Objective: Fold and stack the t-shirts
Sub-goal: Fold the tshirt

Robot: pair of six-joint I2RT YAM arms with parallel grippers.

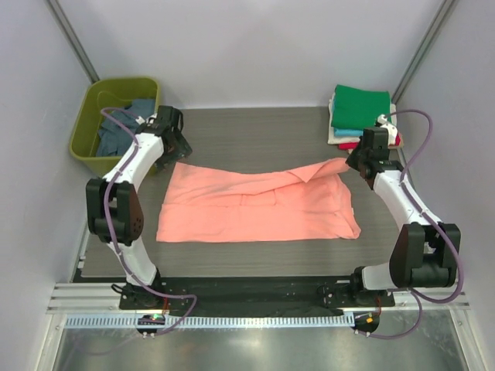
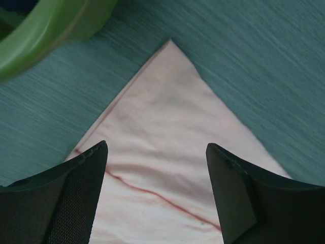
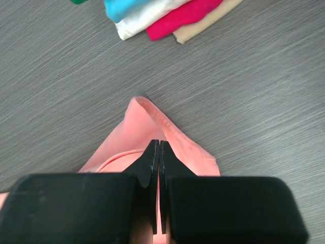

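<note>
A salmon-pink t-shirt (image 1: 255,205) lies spread flat across the middle of the table, its far right part creased. My left gripper (image 1: 172,147) hovers open over the shirt's far left corner (image 2: 172,117), one finger on each side of it. My right gripper (image 1: 357,161) is shut on the shirt's far right corner (image 3: 152,119), with pink cloth showing between the closed fingers. A stack of folded t-shirts (image 1: 362,108) with a green one on top sits at the back right. Its teal (image 3: 122,7), white, red (image 3: 188,15) and cream edges show in the right wrist view.
An olive-green plastic tub (image 1: 83,139) stands at the back left and holds slate-blue cloth (image 1: 124,127). Its rim (image 2: 51,25) is close to my left gripper. The table's grey mat (image 1: 255,131) ends at a metal rail along the near edge.
</note>
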